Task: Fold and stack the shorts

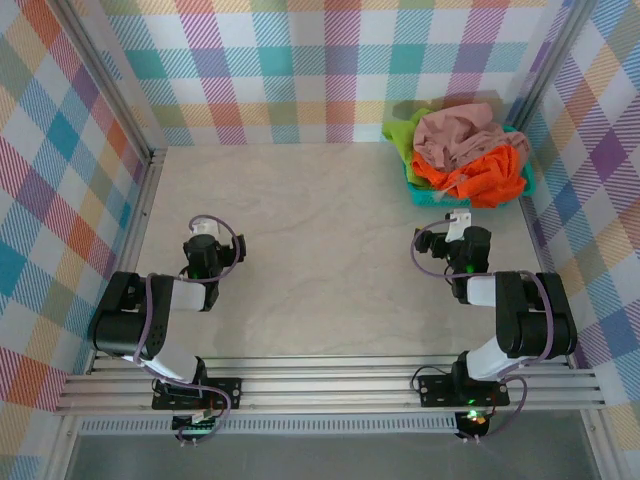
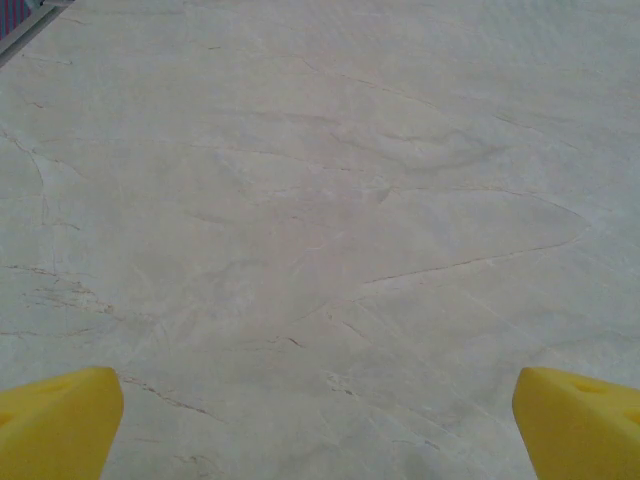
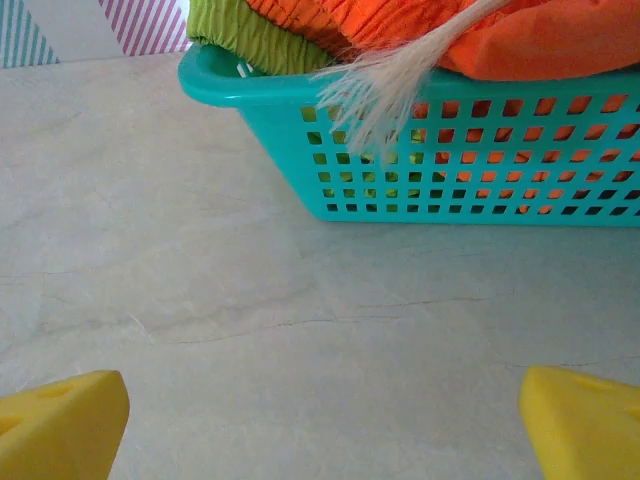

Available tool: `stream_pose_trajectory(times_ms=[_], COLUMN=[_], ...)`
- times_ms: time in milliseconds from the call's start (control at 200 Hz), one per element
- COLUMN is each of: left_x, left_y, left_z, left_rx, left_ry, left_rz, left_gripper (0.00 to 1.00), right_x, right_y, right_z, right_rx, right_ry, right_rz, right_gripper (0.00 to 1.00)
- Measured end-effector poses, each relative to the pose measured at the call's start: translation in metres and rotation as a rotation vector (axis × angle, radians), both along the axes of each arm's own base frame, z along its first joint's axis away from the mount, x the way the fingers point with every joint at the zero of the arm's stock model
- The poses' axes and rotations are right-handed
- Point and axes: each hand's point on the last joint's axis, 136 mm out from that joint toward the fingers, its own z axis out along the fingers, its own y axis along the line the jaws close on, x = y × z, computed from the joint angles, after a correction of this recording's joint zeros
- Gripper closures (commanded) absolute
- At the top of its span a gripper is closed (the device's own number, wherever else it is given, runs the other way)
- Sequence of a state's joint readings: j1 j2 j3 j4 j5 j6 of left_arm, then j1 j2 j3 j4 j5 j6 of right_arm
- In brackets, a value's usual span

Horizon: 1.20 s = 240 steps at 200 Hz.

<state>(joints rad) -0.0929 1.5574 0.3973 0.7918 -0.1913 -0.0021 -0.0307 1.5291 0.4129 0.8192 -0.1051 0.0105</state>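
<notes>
The shorts are heaped in a teal mesh basket (image 1: pixel 425 196) at the table's far right: dusty pink shorts (image 1: pixel 455 135) on top, orange shorts (image 1: pixel 482 175) below them, lime green shorts (image 1: pixel 402 135) at the left. In the right wrist view the basket (image 3: pixel 450 150) stands just ahead, holding the orange shorts (image 3: pixel 540 40) and green shorts (image 3: pixel 250 35), with a white drawstring (image 3: pixel 385 80) hanging over its rim. My right gripper (image 3: pixel 320 425) is open, short of the basket, nothing between its yellow fingertips (image 3: pixel 60 425). My left gripper (image 2: pixel 318 425) is open over bare table at the left.
Plaid walls close in the table on the left, back and right, with aluminium posts in the corners. The pale marble tabletop (image 1: pixel 320 240) stretches between both arms. A metal rail (image 1: pixel 330 385) runs along the near edge by the arm bases.
</notes>
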Motion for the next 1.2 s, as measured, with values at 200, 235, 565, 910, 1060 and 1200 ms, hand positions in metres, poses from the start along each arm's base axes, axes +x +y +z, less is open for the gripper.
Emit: stream_pose_trajectory(times_ms=[200, 235, 565, 910, 1060, 1200], left_x=[0.0, 0.0, 0.0, 0.0, -0.008, -0.02], left_y=[0.0, 0.0, 0.0, 0.0, -0.001, 0.003], left_z=[0.0, 0.0, 0.0, 0.0, 0.015, 0.093], left_rx=[0.0, 0.0, 0.0, 0.0, 0.007, -0.017], left_ry=[0.0, 0.0, 0.0, 0.0, 0.01, -0.143], left_rz=[0.0, 0.0, 0.0, 0.0, -0.011, 0.016], left_gripper=[0.0, 0.0, 0.0, 0.0, 0.0, 0.0], right_x=[0.0, 0.0, 0.0, 0.0, -0.012, -0.032], right_y=[0.0, 0.0, 0.0, 0.001, 0.008, 0.013], right_z=[0.0, 0.0, 0.0, 0.0, 0.014, 0.077], right_rx=[0.0, 0.0, 0.0, 0.001, 0.001, 0.006], right_ry=[0.0, 0.0, 0.0, 0.0, 0.016, -0.102], right_rz=[0.0, 0.0, -0.001, 0.004, 0.025, 0.032], right_gripper=[0.0, 0.01, 0.01, 0.01, 0.01, 0.01])
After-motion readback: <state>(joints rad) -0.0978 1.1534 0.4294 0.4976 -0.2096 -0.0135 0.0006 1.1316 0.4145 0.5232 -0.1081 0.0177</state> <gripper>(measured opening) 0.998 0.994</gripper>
